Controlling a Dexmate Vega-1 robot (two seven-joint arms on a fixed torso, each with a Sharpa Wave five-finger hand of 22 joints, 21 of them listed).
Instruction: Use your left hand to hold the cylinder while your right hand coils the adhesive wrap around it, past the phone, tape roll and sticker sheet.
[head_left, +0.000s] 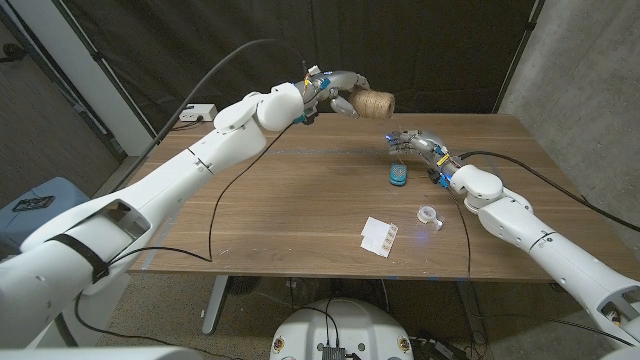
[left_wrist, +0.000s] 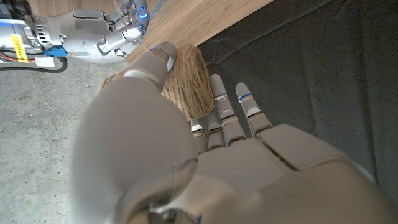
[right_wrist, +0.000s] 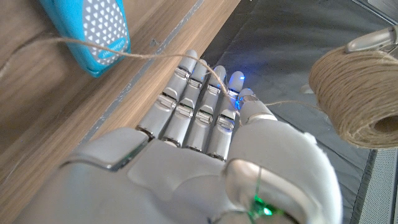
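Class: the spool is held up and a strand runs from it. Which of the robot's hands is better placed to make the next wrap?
Right. The right hand already has the twine strand across its fingers, while the left hand grips the twine-wound cylinder.

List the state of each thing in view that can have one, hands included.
left hand: raised above the table's far edge, gripping the spool.
twine spool: held in the air, wound with brown twine.
twine strand: runs from the spool across the right hand's fingers.
right hand: over the table, holding the strand.
blue phone: lying on the table.
tape roll: lying on the table.
sticker sheet: lying on the table.
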